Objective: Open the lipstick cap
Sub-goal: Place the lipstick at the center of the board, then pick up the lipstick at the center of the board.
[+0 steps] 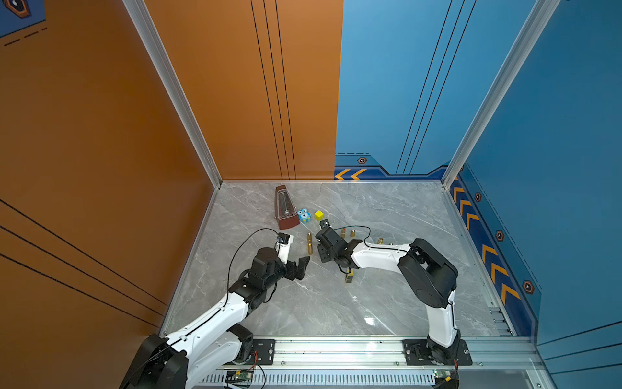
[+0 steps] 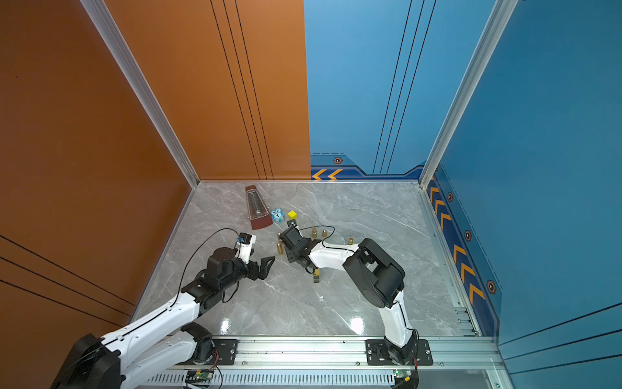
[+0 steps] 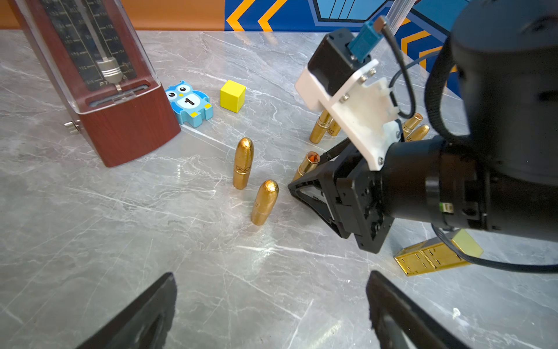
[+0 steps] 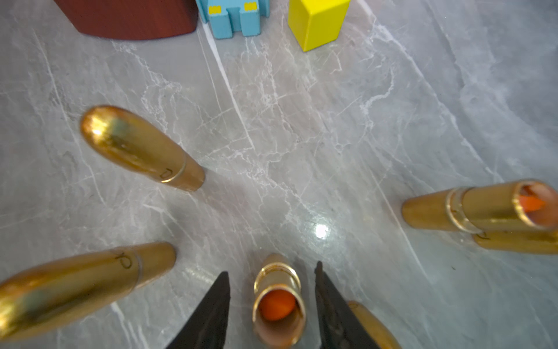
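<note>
Right pincer (image 4: 271, 269) flanks uncapped lipstick (image 4: 279, 308), finger bases cut off.

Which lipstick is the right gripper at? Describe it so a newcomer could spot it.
From the metronome, go past two capped lipsticks to the right gripper. The lipstick stands upright between its open fingers. Unlike those capped neighbours, it has no cap and shows orange inside.

Top views: high over the front edge, looking down on the whole table (image 1: 303, 303).
Left wrist: low, near, facing the back edge.
Right wrist: nearer, steeper.
Shared: yellow cube (image 3: 232, 96), all four.
</note>
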`<state>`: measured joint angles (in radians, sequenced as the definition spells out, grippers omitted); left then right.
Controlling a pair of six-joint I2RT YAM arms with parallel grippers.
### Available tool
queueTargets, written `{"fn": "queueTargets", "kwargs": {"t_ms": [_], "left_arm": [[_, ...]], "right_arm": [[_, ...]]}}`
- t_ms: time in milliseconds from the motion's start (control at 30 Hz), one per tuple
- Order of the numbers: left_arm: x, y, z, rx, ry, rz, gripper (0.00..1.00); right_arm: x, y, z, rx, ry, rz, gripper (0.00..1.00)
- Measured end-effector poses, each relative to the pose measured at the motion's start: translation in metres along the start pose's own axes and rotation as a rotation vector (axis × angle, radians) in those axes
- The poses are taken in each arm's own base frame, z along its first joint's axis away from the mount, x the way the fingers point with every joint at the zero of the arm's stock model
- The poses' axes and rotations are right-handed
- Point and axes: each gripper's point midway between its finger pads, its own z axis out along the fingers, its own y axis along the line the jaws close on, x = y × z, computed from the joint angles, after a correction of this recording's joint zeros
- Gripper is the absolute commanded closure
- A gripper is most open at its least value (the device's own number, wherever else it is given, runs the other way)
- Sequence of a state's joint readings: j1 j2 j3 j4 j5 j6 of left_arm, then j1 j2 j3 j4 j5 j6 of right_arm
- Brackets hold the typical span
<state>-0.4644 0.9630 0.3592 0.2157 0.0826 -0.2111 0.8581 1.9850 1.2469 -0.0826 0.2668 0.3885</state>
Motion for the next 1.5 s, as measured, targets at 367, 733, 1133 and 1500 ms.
{"fn": "queueTargets", "kwargs": {"t_ms": [367,733,1133,1500], "left_arm": [[-0.001,0.009,-0.006,-0.031,0.008,-0.013,0.01],[0.002,0.034,-0.011,-0.147,0.016,-0.056,0.01],[0.002,0.044,-0.013,-0.189,0.013,-0.093,0.01],[0.002,0.046,-0.014,-0.197,0.011,-0.096,0.01]], "right_arm": [[-0.042,0.002,-0.047,-0.028,-0.065,0.03,0.45],[-0.101,0.031,-0.066,-0.085,-0.031,0.162,0.41],[-0.061,0.047,0.001,-0.035,0.178,0.193,0.45],[-0.068,0.053,0.018,-0.043,0.185,0.215,0.57]]}}
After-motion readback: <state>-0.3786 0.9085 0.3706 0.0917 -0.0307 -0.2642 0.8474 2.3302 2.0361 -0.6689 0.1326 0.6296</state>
